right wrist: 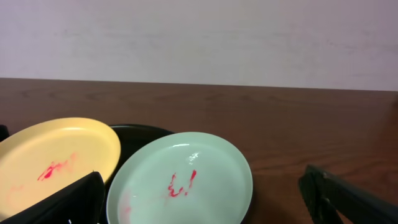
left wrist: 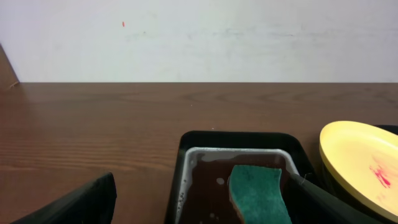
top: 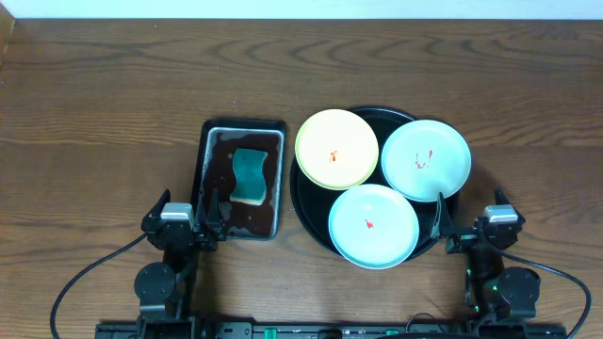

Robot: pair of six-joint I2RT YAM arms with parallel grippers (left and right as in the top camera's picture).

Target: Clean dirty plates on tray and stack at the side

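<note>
Three plates lie on the round black tray (top: 312, 216): a pale yellow plate (top: 336, 148) at the left, a mint plate (top: 426, 158) at the right and a mint plate (top: 373, 225) at the front. Each has red smears. My left gripper (top: 209, 226) is open and empty at the near end of the pan. My right gripper (top: 450, 231) is open and empty at the tray's right front edge. The right wrist view shows the yellow plate (right wrist: 53, 162) and a mint plate (right wrist: 180, 180) ahead of the open fingers (right wrist: 205, 208). The left wrist view shows the open fingers (left wrist: 199, 208).
A rectangular black pan (top: 209, 169) of brown liquid holds a green sponge (top: 250, 175), left of the tray. It shows in the left wrist view (left wrist: 205, 186) with the sponge (left wrist: 258, 196). Wooden table (top: 104, 113) all around; a pale wall lies beyond.
</note>
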